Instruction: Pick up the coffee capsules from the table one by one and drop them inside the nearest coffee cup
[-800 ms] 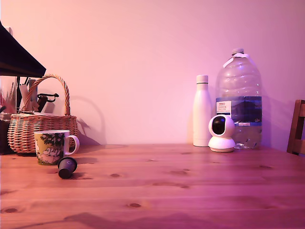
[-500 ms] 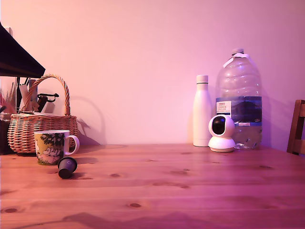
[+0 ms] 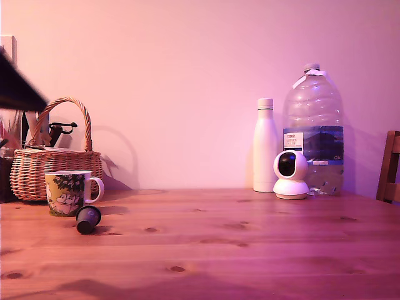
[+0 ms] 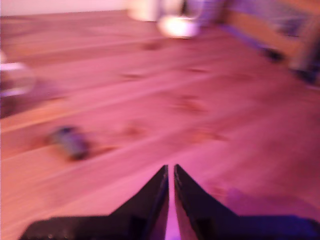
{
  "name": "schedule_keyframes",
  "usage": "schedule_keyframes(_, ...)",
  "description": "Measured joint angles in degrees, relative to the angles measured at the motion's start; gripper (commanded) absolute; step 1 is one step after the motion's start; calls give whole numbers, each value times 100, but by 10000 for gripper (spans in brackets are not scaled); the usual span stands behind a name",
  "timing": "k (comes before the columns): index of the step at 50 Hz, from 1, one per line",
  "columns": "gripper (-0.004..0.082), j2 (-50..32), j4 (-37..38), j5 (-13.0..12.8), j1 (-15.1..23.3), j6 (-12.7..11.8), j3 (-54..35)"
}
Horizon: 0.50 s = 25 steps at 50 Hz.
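**A:** Looking across the scene, what do you find?

**B:** A wide reddish-brown wooden worktop (image 3: 250, 244) with dark knots, under pinkish light. At the exterior view's left stands a white mug (image 3: 67, 192) printed in green and yellow, upright, its loop handle turned toward the exterior view's right. Just in front of it, a little toward the right, lies one small dark coffee capsule (image 3: 88, 219), tipped on its side on the wood. I cannot tell whether it touches the mug. Behind the mug sits a woven wicker basket (image 3: 55, 164) with a tall arched handle.

**A:** And further along?

**B:** Near the back wall, toward the exterior view's right, a slim white bottle (image 3: 265, 145) stands beside a large clear water jug (image 3: 313, 128). A small round white camera (image 3: 291, 174) sits in front of the jug. The edge of a wooden chair (image 3: 390, 167) shows at the far right.

**A:** Where is your gripper?

**B:** My wrist view is blurred. My gripper (image 4: 170, 175) hangs above bare wood, its two dark fingers (image 4: 150, 197) drawn almost together, only a thin slit between the tips. They have hold of nothing. The capsule (image 4: 70, 141) shows there as a dark smudge on the boards, well apart from my fingertips. In the exterior view only a dark blurred shape at the left edge appears.
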Motion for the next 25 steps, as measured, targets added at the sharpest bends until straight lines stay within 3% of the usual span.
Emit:
schedule_keyframes(13,26,0,-2,-518,455,0,0)
schedule_keyframes(22,28,0,-98,-688,704,0,0)
schedule_keyframes(25,65,0,-114,-715,737,0,0)
